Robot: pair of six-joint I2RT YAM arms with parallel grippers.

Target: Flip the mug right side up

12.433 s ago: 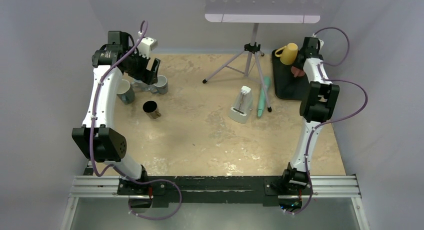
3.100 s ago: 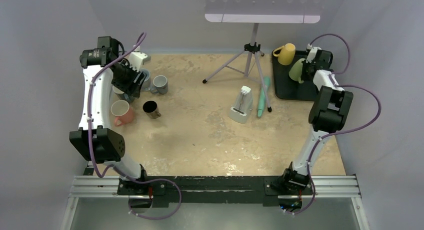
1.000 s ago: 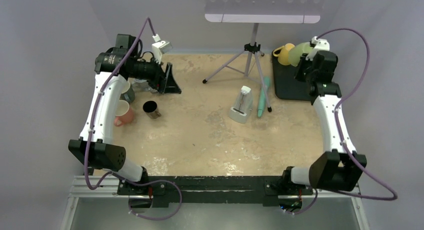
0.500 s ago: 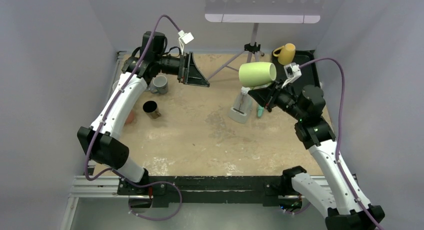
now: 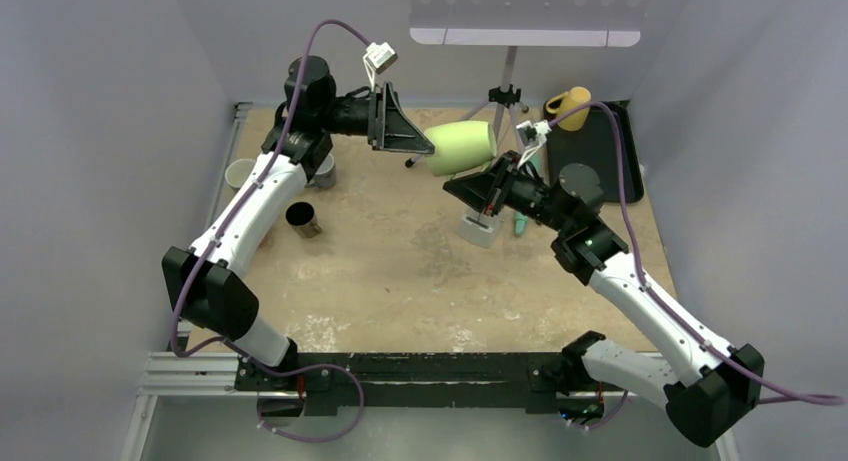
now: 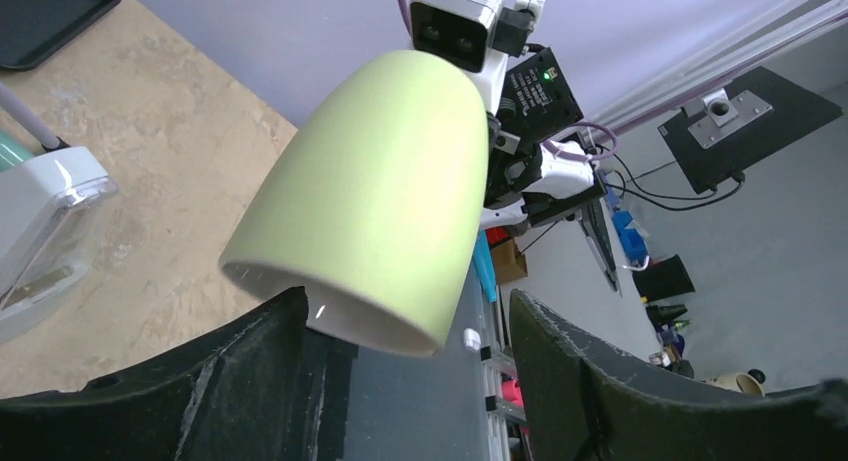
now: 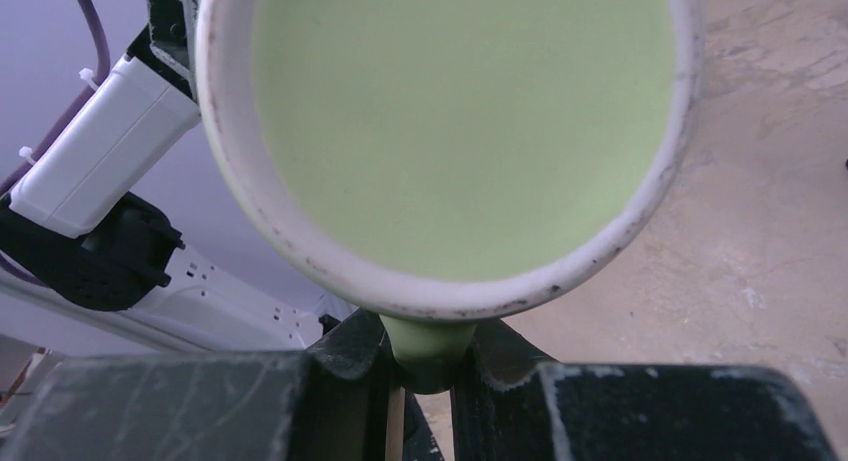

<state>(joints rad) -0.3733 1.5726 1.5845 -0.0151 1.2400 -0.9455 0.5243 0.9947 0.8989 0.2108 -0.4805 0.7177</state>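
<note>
The pale green mug [image 5: 460,147] hangs on its side in the air above the middle of the table, its mouth facing left. My right gripper [image 5: 480,184] is shut on the mug's handle [image 7: 430,346] from below; the right wrist view shows the mug's base [image 7: 450,121] with its pale ring. My left gripper [image 5: 404,129] is open just left of the mug, facing its mouth. In the left wrist view the mug [image 6: 380,191] sits between the spread fingers [image 6: 250,381], its rim level with the fingertips; I cannot tell whether they touch it.
A yellow mug [image 5: 572,106] stands on the black tray [image 5: 598,156] at the back right. A tripod [image 5: 505,96], a white device [image 5: 480,224] and a teal tool [image 5: 522,219] are mid-table. A black mug [image 5: 301,219], a grey mug [image 5: 322,173] and another mug [image 5: 240,171] stand at the left.
My right arm lifted the green mug off the tray and carried it left over the table. My left arm swung right from the mugs at the left, open, up to the mug's mouth.
</note>
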